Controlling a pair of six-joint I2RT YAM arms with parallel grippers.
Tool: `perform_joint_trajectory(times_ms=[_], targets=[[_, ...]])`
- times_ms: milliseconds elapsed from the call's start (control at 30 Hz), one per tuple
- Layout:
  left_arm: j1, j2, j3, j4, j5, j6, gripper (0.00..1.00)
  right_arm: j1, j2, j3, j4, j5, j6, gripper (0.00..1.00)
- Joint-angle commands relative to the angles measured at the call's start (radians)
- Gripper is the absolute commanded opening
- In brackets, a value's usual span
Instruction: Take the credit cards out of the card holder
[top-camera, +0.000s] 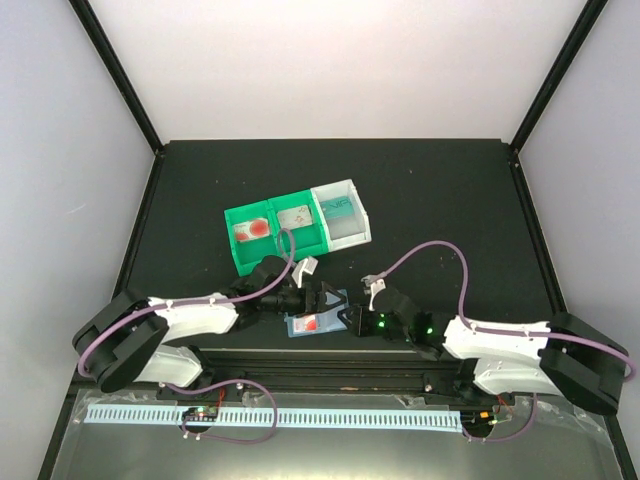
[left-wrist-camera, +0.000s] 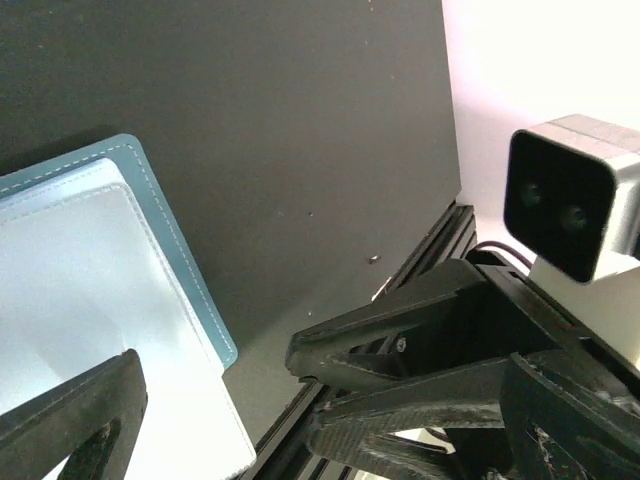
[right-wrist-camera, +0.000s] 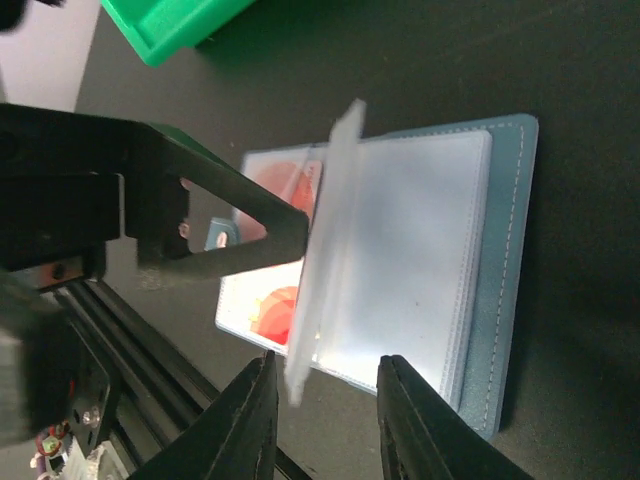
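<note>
The light-blue card holder (top-camera: 318, 322) lies open on the black table between the two grippers. A whitish card with red marks (right-wrist-camera: 272, 312) sits in its left pocket. A clear pocket leaf (right-wrist-camera: 325, 240) stands up from the middle. My right gripper (right-wrist-camera: 322, 412) is open, and the leaf's lower edge lies between its fingers. My left gripper (left-wrist-camera: 212, 360) is open over the holder's edge (left-wrist-camera: 90, 270). One of its fingers (right-wrist-camera: 235, 232) lies over the holder's left half; I cannot tell if it touches. No teal-green card shows in the holder.
A green bin (top-camera: 272, 250) and a white bin (top-camera: 352, 232) stand side by side behind the holder, with cards in them, one with a red mark (top-camera: 252, 230). A black rail (top-camera: 330, 362) runs along the near table edge, close to the holder.
</note>
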Motion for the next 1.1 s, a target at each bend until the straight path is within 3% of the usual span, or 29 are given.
perform_joint_trajectory(times_ms=[0, 300, 667, 900, 1067], targets=[[-0.015, 0.000, 0.040, 0.031, 0.008, 0.010, 0.98, 0.007, -0.065, -0.014, -0.038, 0.056, -0.021, 0.30], [-0.012, -0.105, 0.049, -0.142, -0.086, 0.094, 0.97, 0.006, -0.095, -0.019, -0.012, 0.041, -0.030, 0.30], [0.039, -0.255, 0.061, -0.489, -0.281, 0.196, 0.71, 0.006, 0.037, 0.042, 0.061, -0.041, -0.034, 0.30], [0.099, -0.330, 0.012, -0.567, -0.320, 0.193, 0.31, 0.007, 0.153, 0.116, 0.110, -0.088, -0.029, 0.30], [0.129, -0.343, -0.020, -0.587, -0.321, 0.195, 0.08, 0.007, 0.238, 0.168, 0.132, -0.110, -0.024, 0.29]])
